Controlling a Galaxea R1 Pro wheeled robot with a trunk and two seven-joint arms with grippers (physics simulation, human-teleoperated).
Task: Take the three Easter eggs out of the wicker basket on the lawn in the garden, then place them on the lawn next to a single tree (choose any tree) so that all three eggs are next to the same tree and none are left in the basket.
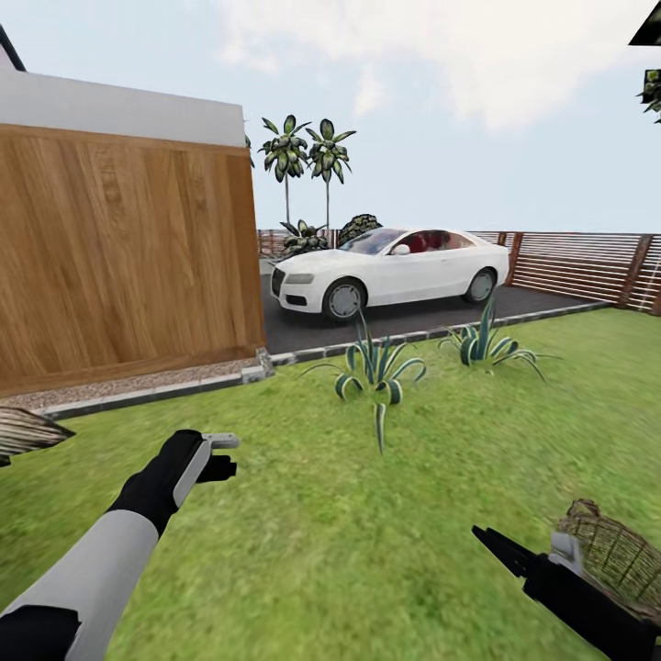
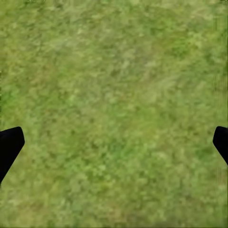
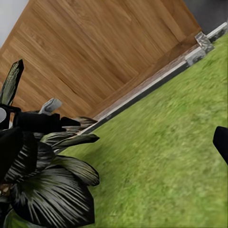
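So the robot's out on the lawn (image 1: 367,514) facing a wooden wall (image 1: 119,257) and a white car (image 1: 390,266) parked on the driveway past the stone edging, with the slatted fence (image 1: 578,266) running behind it.

The left pincer (image 1: 225,454) hangs over bare grass, pointing down. From the left wrist camera its two black fingertips (image 2: 9,147) sit way out at opposite edges with nothing but grass between them, so it's spread apart and holding nothing.

The right pincer (image 1: 487,542) is low in the head view with one dark finger poking forward. The wicker basket (image 1: 610,555) is right behind it, pressed up against the wrist, tilted. Can't see into it from here, so no idea about the eggs. In the right wrist camera one black fingertip (image 3: 221,142) shows at one edge and a dark blob at the opposite one, grass in the gap, so that one looks apart too, nothing clamped.

Ahead of both pincers, well off, are two spiky striped plants (image 1: 376,372) near the edging. A big dark-leaved plant (image 3: 52,185) sits close to the left arm in the right wrist camera. A couple of palm trees (image 1: 308,156) stand beyond the car.
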